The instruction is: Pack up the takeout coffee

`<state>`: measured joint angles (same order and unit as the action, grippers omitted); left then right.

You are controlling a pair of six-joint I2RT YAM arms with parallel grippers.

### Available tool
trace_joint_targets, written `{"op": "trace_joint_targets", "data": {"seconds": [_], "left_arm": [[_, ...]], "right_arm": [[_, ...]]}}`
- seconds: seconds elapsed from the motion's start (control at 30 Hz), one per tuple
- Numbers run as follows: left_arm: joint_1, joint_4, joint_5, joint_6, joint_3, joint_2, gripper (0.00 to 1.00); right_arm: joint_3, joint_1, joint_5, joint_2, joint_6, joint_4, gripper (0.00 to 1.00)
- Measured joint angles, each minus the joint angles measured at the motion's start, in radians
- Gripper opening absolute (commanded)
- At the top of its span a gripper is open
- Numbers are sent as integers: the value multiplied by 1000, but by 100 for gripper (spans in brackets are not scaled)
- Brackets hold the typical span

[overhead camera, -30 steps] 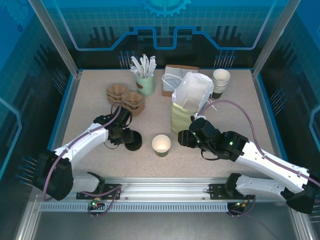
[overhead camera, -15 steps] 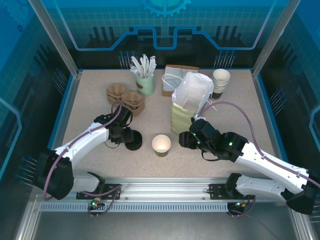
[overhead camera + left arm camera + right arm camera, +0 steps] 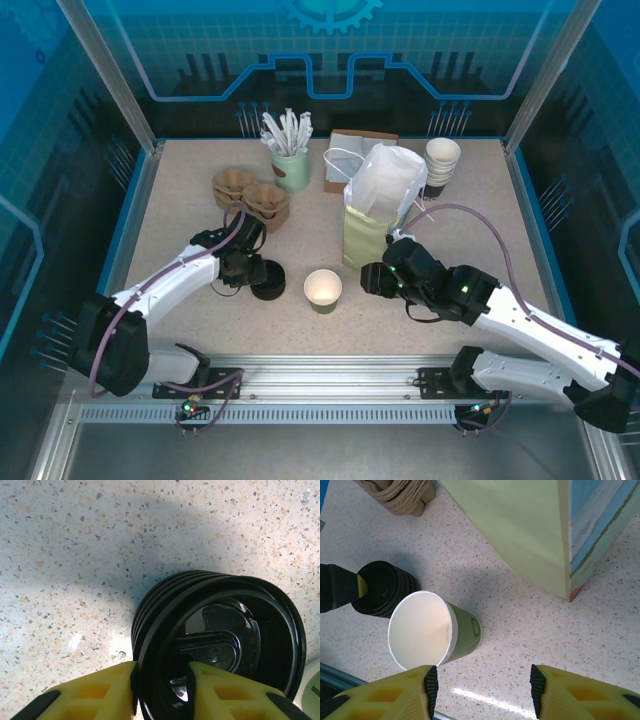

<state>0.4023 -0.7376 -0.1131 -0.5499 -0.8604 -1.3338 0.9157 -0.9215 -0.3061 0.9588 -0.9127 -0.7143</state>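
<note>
An olive-green paper cup [image 3: 322,289] stands upright and lidless in the middle of the table, its white inside showing [image 3: 427,630]; no lid sits on it. Left of it is a squat stack of black lids [image 3: 267,281]. My left gripper [image 3: 248,272] is at that stack. In the left wrist view the yellow fingers [image 3: 161,690] straddle the top lid's rim [image 3: 220,635], one finger outside and one inside. My right gripper [image 3: 368,279] hovers open just right of the cup, with bare table between its fingers [image 3: 482,685]. The pale green paper bag [image 3: 378,205] stands open behind it.
Brown pulp cup carriers [image 3: 250,195] lie at the back left, also seen from the right wrist [image 3: 400,495]. A green holder of white stirrers [image 3: 289,150], a brown flat box [image 3: 355,145] and a stack of white-rimmed cups [image 3: 442,160] line the back.
My right gripper has drifted slightly right, away from the cup. The left gripper has stayed on the lid stack.
</note>
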Motion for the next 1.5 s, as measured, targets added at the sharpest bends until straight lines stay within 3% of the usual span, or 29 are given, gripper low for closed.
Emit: {"op": "trace_joint_targets", "data": {"seconds": [0.4, 0.87, 1.5], "left_arm": [[0, -5, -5, -2, 6, 20, 20], [13, -186, -53, 0, -135, 156, 15], [279, -425, -119, -30, -446, 172, 14]], "right_arm": [[-3, 0, 26, -12, -4, 9, 52], [63, -2, 95, 12, -4, 28, 48], [286, -119, 79, 168, 20, 23, 53]]}}
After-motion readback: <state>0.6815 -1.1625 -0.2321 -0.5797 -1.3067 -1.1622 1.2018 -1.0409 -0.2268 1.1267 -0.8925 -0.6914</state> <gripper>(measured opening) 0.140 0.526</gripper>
